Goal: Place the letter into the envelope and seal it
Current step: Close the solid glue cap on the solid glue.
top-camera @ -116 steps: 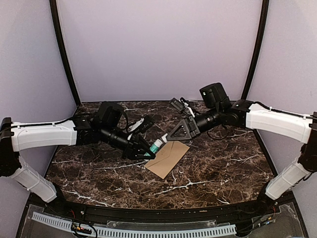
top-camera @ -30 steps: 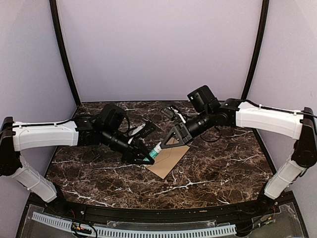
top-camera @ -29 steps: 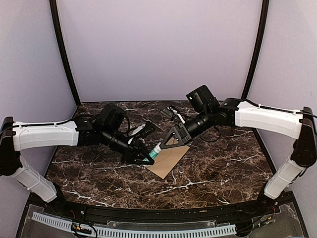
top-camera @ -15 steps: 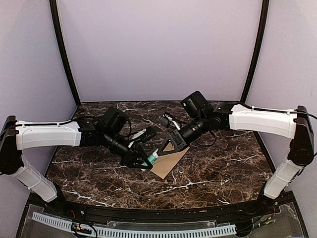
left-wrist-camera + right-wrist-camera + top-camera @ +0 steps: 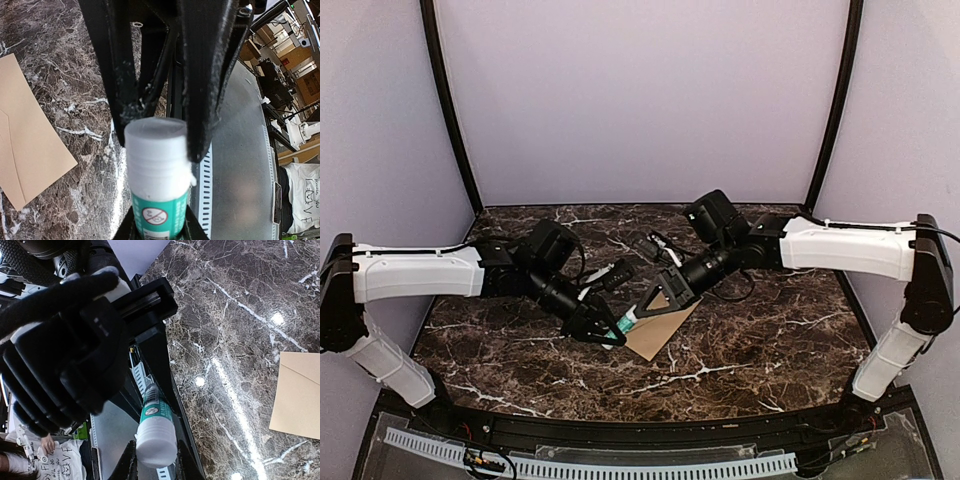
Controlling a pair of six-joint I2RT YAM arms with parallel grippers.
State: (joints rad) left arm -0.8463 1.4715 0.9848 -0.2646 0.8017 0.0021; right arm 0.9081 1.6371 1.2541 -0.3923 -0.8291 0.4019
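With my left gripper (image 5: 612, 330) clamped on the glue stick (image 5: 629, 320) body and my right gripper (image 5: 646, 308) on its cap, I've drawn both nearer than a second ago, at the envelope (image 5: 658, 336) edge.

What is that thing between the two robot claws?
A glue stick with a white cap and green label: the left gripper grips its body, the right gripper its cap. The top view shows it, both wrist views closer.

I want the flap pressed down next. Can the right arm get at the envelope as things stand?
Probably not yet: the right gripper is shut on the glue stick, which the left gripper also holds. The envelope lies uncovered on the table close by.
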